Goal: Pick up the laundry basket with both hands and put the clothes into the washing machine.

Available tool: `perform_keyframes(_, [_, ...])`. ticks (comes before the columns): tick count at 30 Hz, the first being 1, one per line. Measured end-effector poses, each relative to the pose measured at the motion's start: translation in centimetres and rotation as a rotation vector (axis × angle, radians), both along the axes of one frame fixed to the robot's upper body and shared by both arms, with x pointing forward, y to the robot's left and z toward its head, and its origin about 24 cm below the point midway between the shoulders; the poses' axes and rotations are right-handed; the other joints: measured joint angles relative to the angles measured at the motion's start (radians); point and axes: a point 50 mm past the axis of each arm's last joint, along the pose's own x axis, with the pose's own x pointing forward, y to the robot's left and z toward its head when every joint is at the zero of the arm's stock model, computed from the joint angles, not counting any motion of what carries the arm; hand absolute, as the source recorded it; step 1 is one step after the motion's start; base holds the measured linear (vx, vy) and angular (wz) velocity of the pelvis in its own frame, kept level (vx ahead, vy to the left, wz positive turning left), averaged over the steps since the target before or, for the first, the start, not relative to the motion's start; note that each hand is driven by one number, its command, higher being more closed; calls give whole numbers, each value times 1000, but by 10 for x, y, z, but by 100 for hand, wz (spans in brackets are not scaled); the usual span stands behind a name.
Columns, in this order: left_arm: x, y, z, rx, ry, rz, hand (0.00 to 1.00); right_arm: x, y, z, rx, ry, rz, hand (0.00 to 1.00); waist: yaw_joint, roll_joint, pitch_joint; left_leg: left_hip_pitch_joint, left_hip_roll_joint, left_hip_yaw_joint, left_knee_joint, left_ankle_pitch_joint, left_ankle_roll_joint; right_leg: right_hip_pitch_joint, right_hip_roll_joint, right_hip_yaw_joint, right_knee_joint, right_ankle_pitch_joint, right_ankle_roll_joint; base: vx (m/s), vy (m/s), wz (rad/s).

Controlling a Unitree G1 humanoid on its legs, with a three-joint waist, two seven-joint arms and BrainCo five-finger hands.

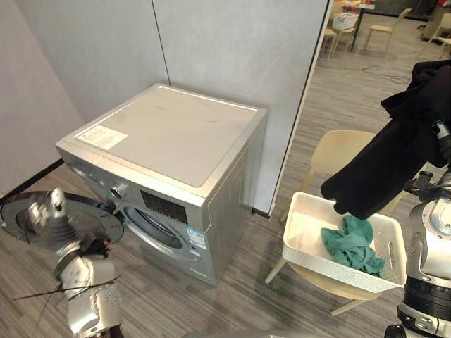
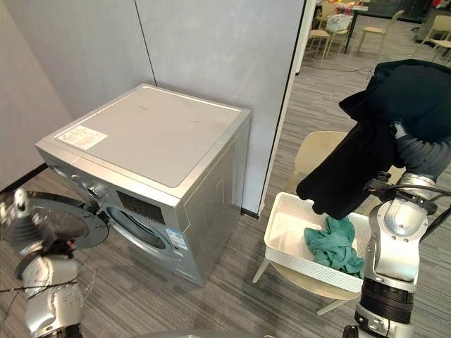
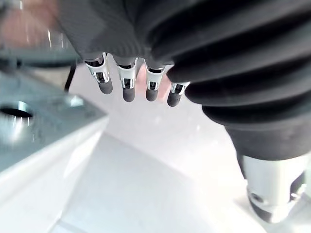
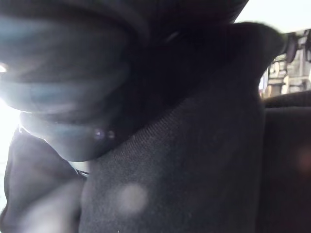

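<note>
White plastic, with small holes in its walls, makes the laundry basket, and it rests on the seat of a pale chair to the right of the washing machine, well apart from it. Neither hand is on the basket. Inside it, toward the right end, lies a crumpled teal cloth. A black garment hangs above the basket. It is draped over the raised right arm, and its lower end comes down close over the teal cloth; we cannot tell if the two touch. The right hand is lifted high, with the forearm standing almost upright beside the chair, and the garment covers the hand, so we cannot tell how it grips the fabric. In the right wrist view we see dark fabric close against the ribbed cover. The left hand is held up at the left, in front of the round door of the machine, which stands swung open toward the left. In the left wrist view its fingers hang in a straight, loose row and hold nothing. The drum opening faces forward.
</note>
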Motion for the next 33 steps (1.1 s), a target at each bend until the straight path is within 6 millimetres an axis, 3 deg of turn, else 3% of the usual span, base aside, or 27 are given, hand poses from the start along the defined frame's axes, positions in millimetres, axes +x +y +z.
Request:
perform_keyframes(2, [26, -40, 18, 39, -77, -218, 0, 7, 13, -3, -3, 17, 85, 100, -9, 2, -13, 12, 0, 24, -7, 0, 0, -1, 10, 32, -21, 20, -1, -50, 37, -43])
perform_keyframes(4, [36, -59, 26, 64, -109, -321, 0, 12, 20, -1, 1, 10, 131, 100, -14, 6, -16, 21, 2, 40, -10, -1, 1, 1, 16, 53, -31, 31, -2, -40, 20, -35])
perform_keyframes(5, [43, -77, 33, 103, -135, -418, 0, 16, 28, 5, 2, -11, 182, 100, -30, 9, -19, 27, 2, 52, -13, -1, 1, 1, 20, 67, -41, 41, -1, -50, 27, -39])
perform_keyframes(8, [59, -129, 43, 177, -172, -664, 0, 22, 41, 15, 9, -69, 265, 100, -40, 12, -21, 56, 2, 70, -20, -1, 2, 17, 31, 102, -66, 63, -2, -38, 21, -34])
perform_keyframes(9, [63, -148, 44, 212, -174, -751, 0, 26, 49, 19, 23, -93, 305, 100, -57, 13, -22, 63, 3, 75, -22, -2, 3, 23, 34, 109, -76, 69, -2, -46, 19, -32])
perform_keyframes(13, [76, -203, 31, 253, -92, -990, 0, 32, 68, 25, 55, -135, 428, 100, -79, 16, -24, 69, 3, 98, -24, -4, 8, 24, 43, 142, -106, 92, -8, -53, 16, -23])
perform_keyframes(16, [72, -228, 16, 228, -28, -1107, 0, 34, 79, 21, 89, -127, 478, 100, -105, 17, -24, 72, 3, 106, -25, -4, 8, 27, 46, 152, -121, 106, -7, -30, 14, -11])
perform_keyframes(23, [77, -270, -10, 282, 133, -1249, 0, 37, 93, 13, 141, -108, 564, 100, -112, 27, -29, 78, 2, 109, -33, -3, 9, 32, 48, 156, -130, 113, -3, 0, 0, 0])
perform_keyframes(33, [78, -303, -10, 290, 191, -1321, 0, 39, 113, -11, 202, -32, 633, 100, -123, 29, -31, 83, -2, 109, -55, -1, 11, 32, 49, 156, -142, 114, -2, 6, 2, 0])
